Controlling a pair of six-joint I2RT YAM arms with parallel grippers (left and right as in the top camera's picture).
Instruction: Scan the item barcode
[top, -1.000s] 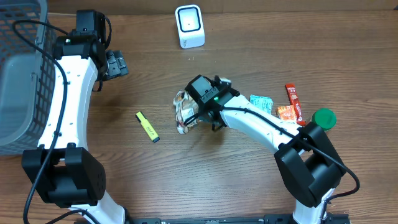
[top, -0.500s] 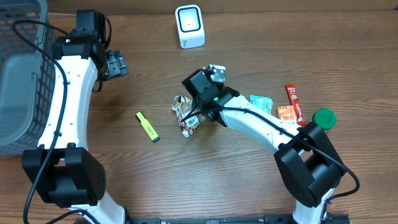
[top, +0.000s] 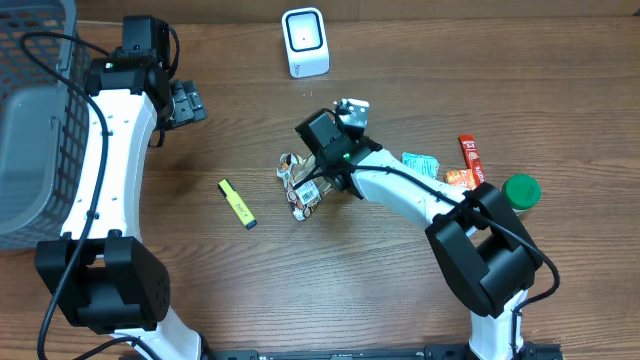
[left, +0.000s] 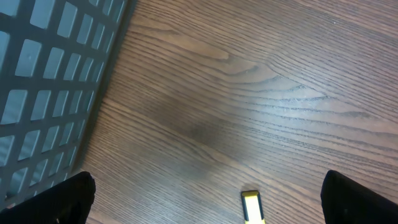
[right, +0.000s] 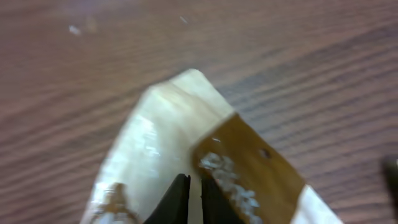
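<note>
We judge the packet (top: 297, 178) to be light, limp and slick: crinkled film that folds under load. Take it by a sealed edge and leave the printed faces clear. The right gripper (right: 194, 190) is clenched on such an edge and holds the packet well in front of the scanner (top: 304, 41). The left gripper (top: 188, 102), left of the scanner, is spread wide and empty.

Count, near to far:
- one marker (top: 237, 203)
- one packet
- one green lid (top: 521, 189)
- three sachets (top: 420, 163)
- one basket (top: 30, 120)
- one scanner
</note>
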